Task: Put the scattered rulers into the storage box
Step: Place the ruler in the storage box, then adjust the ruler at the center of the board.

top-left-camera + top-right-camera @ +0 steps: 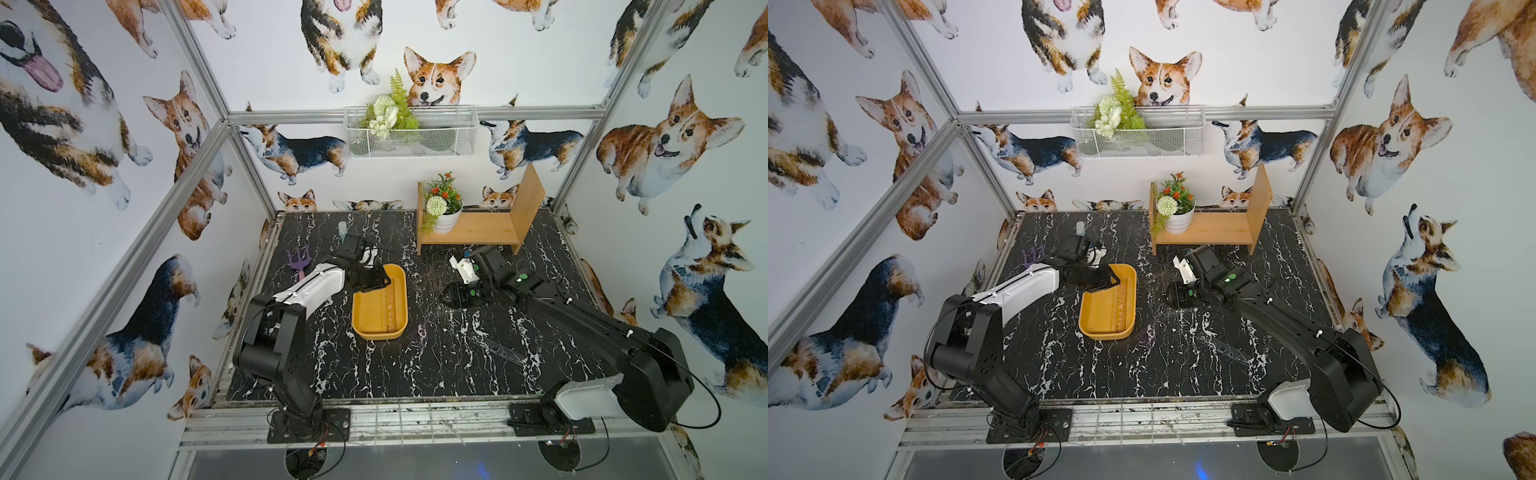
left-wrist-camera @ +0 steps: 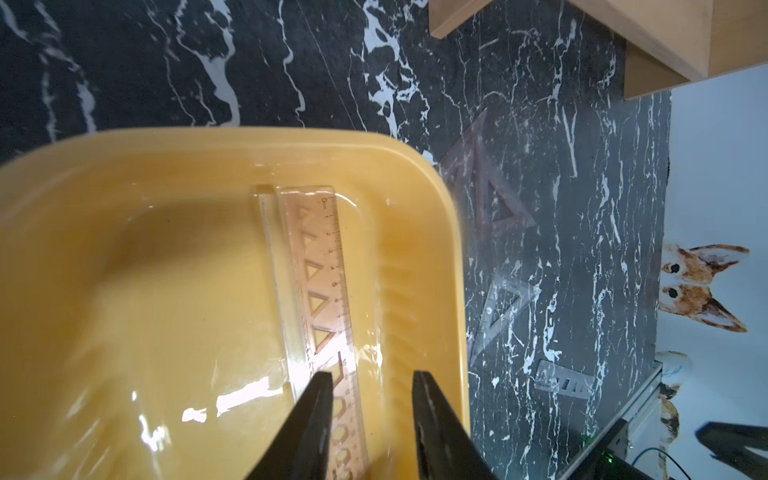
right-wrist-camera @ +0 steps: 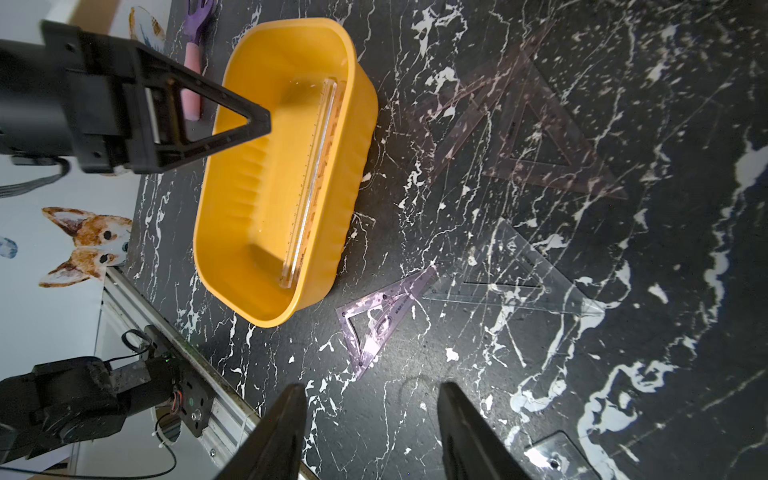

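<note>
1. Status: the task was partly complete.

2. Stored: two straight rulers (image 2: pixel 320 282) lay flat, side by side, along one long wall of the box (image 1: pixel 370 309). The box stood left of the centre of the tabletop (image 1: pixel 415 374) in both top views. The rest of its floor was bare.

3. Left fingers (image 2: pixel 313 419): parted to a moderate gap, poised over the far end of the box, above the far end of the stored rulers. They held nothing.

4. Right fingers (image 3: pixel 282 432): parted and empty, over bare tabletop to the right of the box in a top view.

5. Outstanding items, all outside the box:
- a brown set square (image 3: pixel 540 176), upper right of the right wrist view, with a second brownish piece overlapping it, its shape unclear;
- a clear set square (image 3: pixel 519 301), centre right of that view;
- a purple set square (image 3: pixel 376 328), just beside the near corner of the box;
- a dark straight ruler (image 1: pixel 505 351), lower right of the tabletop in a top view.

6. Judgement: roughly a third of the rulers were stored. The set squares lay flat and thin, so I expected each pickup to need an edge to grip.
</note>
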{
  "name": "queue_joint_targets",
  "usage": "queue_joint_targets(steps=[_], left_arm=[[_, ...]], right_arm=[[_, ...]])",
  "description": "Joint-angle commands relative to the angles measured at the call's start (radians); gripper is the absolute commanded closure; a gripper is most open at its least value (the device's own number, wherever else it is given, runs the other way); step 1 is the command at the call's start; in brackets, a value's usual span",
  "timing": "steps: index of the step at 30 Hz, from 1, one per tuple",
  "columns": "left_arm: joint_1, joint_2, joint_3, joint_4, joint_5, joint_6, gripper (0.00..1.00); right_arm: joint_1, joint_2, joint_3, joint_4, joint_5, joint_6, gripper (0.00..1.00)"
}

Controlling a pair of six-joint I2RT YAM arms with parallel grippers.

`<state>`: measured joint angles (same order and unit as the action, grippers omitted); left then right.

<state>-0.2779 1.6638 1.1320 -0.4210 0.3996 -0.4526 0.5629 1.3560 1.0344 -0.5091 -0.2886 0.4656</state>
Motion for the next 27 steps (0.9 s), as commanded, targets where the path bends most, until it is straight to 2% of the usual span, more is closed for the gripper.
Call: queue_joint_targets(steps=[1,14,27], left_arm=[[0.000,-0.059,0.035,-0.077,-0.059,0.026,0.61],[-0.034,-0.161,0.159,-0.222,-0.070,0.048,0.60],[-0.217,-0.248,0.001,-0.081,-0.056,-0.097,0.60]], right_arm=[[0.002,-0.006,0.011,-0.035,0.040,-0.016,0.44],[0.002,0.020,0.021,-0.124,0.151,-0.040,0.53],[0.041,0.035,-0.054,-0.173,0.215,0.006,0.53]])
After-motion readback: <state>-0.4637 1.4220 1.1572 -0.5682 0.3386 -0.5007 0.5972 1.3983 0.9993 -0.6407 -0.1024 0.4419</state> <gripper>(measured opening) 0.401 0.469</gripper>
